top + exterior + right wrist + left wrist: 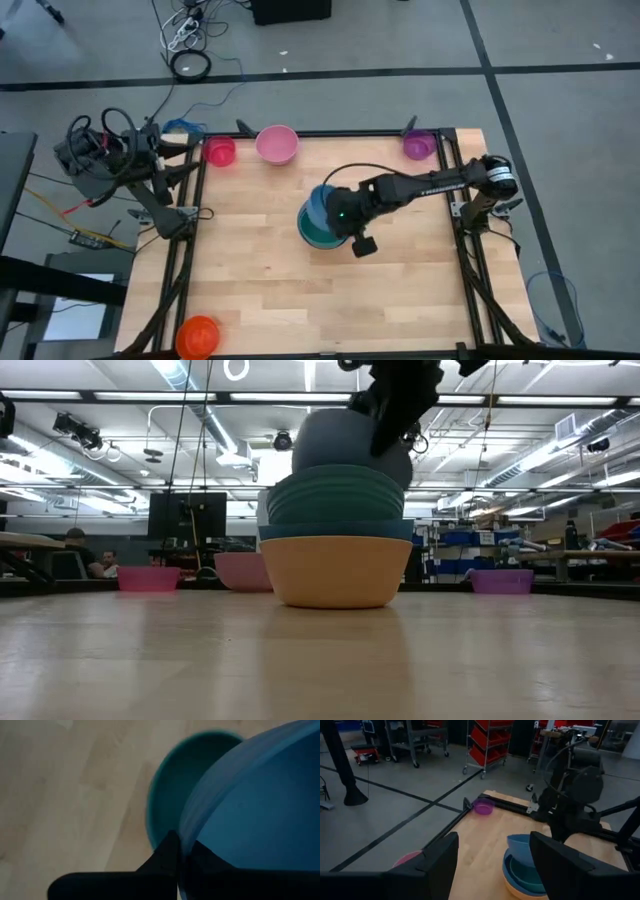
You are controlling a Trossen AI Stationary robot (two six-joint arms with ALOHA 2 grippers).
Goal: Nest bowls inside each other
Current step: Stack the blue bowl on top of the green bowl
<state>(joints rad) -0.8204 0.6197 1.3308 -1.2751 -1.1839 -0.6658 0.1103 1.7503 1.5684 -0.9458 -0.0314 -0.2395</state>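
Note:
Near the table's middle stands a stack of bowls: a tan one (335, 575) at the bottom, a blue one (335, 531) in it, a dark green one (322, 237) on top. My right gripper (182, 851) is shut on a light blue bowl (317, 204), which is tilted just over the stack. At the far edge stand a magenta bowl (220, 151), a pink bowl (277, 144) and a purple bowl (418, 145). An orange bowl (198, 336) sits at the near left corner. My left gripper (492, 870) moves, part open, high over the table's left edge near the far left corner. My right gripper pinches the light blue bowl's rim (186, 836) between its two fingers, one on each side of the wall. The fingers slant down from the table's right side. The bowl hangs tilted over the dark green bowl (167, 795); whether it touches it, I cannot tell.
A dark frame (340, 132) runs round the wooden table top (400, 290). Bare wood lies to the near side and the right of the stack. Cables and my left arm's base (110, 160) sit off the left edge.

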